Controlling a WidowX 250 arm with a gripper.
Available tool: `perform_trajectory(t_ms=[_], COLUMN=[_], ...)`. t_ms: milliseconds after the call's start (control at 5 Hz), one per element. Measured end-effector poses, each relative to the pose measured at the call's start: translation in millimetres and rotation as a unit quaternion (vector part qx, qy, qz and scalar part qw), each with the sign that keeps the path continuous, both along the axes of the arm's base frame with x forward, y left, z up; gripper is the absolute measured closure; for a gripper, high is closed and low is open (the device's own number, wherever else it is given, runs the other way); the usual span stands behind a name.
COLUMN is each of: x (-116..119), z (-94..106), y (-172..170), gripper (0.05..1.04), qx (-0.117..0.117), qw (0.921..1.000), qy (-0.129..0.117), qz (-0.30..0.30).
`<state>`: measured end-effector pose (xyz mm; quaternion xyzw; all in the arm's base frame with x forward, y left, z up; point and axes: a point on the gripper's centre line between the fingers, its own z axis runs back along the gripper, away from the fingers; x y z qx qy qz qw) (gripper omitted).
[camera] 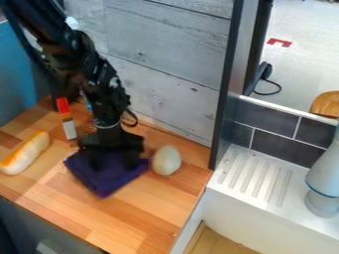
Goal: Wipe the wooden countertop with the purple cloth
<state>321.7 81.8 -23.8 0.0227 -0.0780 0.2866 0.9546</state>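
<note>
In the camera view, the arm comes in from the upper left, and its gripper hangs down over a dark purple cloth on the wooden counter. The cloth lies with one corner toward the counter's front edge. The gripper is open; whether it has hold of the cloth cannot be told. A pale, egg-shaped thing lies just right of the cloth. Farther left is a long white and orange thing, and behind the cloth's left side a narrow red, white and dark thing. Grey planks back the counter; a white ribbed drainboard stands at right.
</note>
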Motion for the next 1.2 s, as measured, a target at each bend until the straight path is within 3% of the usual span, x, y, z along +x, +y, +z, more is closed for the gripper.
perform_trajectory(t_ms=[600,1200], x=[-22,-25], z=[-6.3,-7.4], y=[-9,-50], gripper=[0.083,0.082], qx=[0.013,0.0], qw=[0.9998,0.9987], qy=[0.017,0.024], qz=[0.001,-0.046])
